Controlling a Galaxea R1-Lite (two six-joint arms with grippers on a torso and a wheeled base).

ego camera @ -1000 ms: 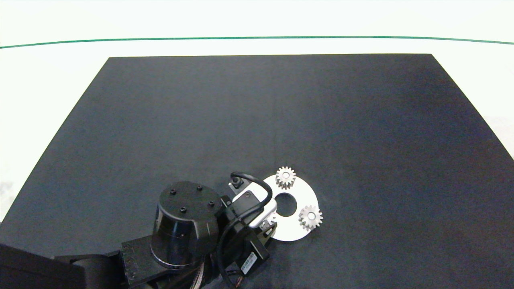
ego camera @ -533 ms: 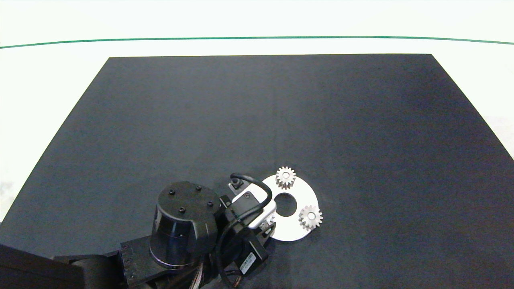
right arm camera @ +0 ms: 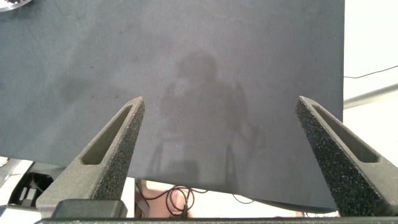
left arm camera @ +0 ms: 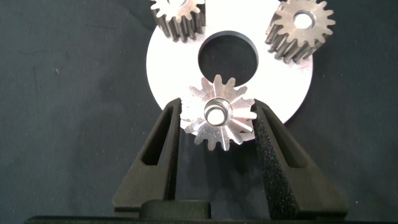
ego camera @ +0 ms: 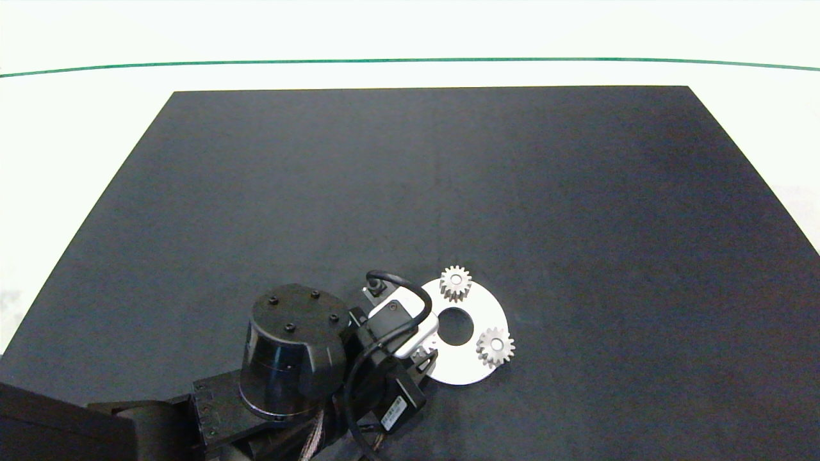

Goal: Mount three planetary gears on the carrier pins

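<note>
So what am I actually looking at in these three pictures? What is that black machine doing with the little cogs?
It is a robot with two arms. One picture looks down from above on a dark table; the other two come from cameras on each wrist. On the table lies a white disc carrying two small metal gears, one on its far side and one nearer. The left gripper reaches in from the left and pinches a third gear between its two grey fingers, over the disc's edge, with a silvery pin showing in the gear's centre hole. The right gripper is open, holds nothing, and sits away from the work.
</note>
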